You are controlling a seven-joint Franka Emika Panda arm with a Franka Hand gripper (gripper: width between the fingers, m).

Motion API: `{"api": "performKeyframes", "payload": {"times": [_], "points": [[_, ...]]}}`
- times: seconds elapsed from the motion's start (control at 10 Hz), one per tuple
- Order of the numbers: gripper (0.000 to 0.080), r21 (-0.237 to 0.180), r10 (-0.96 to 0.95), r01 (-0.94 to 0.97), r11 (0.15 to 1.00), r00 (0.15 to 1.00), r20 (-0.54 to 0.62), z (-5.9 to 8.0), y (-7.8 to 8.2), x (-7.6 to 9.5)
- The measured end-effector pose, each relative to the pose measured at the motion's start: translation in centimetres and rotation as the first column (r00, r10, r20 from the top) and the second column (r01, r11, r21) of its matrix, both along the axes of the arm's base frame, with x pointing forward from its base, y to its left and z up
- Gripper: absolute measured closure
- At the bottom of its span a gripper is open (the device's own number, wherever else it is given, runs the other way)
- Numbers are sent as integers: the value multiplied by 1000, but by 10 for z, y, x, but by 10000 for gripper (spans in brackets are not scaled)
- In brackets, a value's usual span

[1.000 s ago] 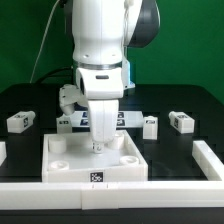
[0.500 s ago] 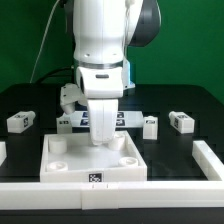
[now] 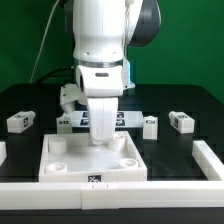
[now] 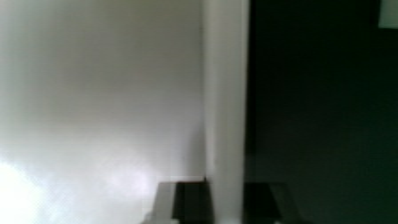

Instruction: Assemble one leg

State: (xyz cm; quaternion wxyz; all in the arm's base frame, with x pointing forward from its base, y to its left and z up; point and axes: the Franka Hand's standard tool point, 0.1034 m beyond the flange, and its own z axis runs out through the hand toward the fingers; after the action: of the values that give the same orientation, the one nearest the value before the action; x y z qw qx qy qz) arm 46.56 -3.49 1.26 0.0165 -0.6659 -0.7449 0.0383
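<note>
The white square panel (image 3: 70,165) with round corner sockets lies near the table's front. My gripper (image 3: 100,142) points straight down at the middle of its far edge. In the wrist view the two dark fingertips (image 4: 187,205) straddle a bright white strip, the panel's edge (image 4: 224,100), and the gripper (image 4: 226,205) looks shut on it. The panel's top (image 4: 107,110) fills one side and the black table the other. Loose legs lie on the table: one at the exterior view's left (image 3: 20,121), two at its right (image 3: 150,125) (image 3: 181,120). One more small white part (image 3: 68,98) lies behind the arm.
The marker board (image 3: 66,121) lies behind the panel, partly hidden by the arm. A low white wall (image 3: 205,155) runs along the exterior view's right side and along the front (image 3: 150,196) under the panel.
The panel, with the gripper on its far edge, has slid slightly toward the front wall. The legs have not moved.
</note>
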Motion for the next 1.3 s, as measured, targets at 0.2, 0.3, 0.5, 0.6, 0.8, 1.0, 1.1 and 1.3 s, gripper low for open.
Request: {"api": "performKeyframes", "payload": {"times": [0.2, 0.3, 0.5, 0.6, 0.8, 1.0, 1.1, 1.3], "points": [[737, 1, -28, 28, 1000, 1000, 4, 0, 8, 1], [736, 4, -48, 48, 999, 999, 7, 0, 17, 2], [736, 9, -86, 86, 996, 996, 12, 1, 38, 5], [736, 12, -89, 88, 996, 996, 17, 3, 50, 10], [736, 16, -116, 115, 993, 993, 27, 6, 76, 20], [736, 22, -100, 100, 995, 995, 19, 2, 99, 28], [736, 24, -96, 96, 995, 995, 16, 0, 102, 28], [736, 31, -103, 103, 994, 994, 17, -2, 113, 28]]}}
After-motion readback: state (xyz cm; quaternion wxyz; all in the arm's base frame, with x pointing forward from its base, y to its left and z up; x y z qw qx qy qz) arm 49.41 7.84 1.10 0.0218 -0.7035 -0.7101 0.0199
